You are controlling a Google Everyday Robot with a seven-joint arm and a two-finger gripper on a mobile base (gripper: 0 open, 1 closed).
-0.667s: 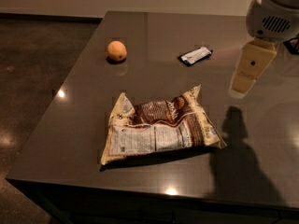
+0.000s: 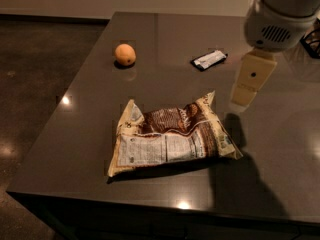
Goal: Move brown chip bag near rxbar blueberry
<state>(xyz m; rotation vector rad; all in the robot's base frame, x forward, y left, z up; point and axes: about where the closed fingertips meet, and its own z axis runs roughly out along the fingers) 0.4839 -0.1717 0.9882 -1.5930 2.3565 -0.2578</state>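
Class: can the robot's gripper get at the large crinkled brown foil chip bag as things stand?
Probably yes. The gripper hangs over the dark table beside the crinkled brown chip bag, nothing between them. The round orange fruit and small dark-wrapped bar lie farther back, out of the way.

You see the large crinkled brown foil chip bag (image 2: 170, 136) lying front-centre on the dark smooth table (image 2: 75, 149), the small flat wrapped rxbar blueberry (image 2: 209, 59) behind it to the right, the round orange fruit (image 2: 125, 54) behind-left, and the cream gripper (image 2: 241, 100) hanging above the table just right of the bag.
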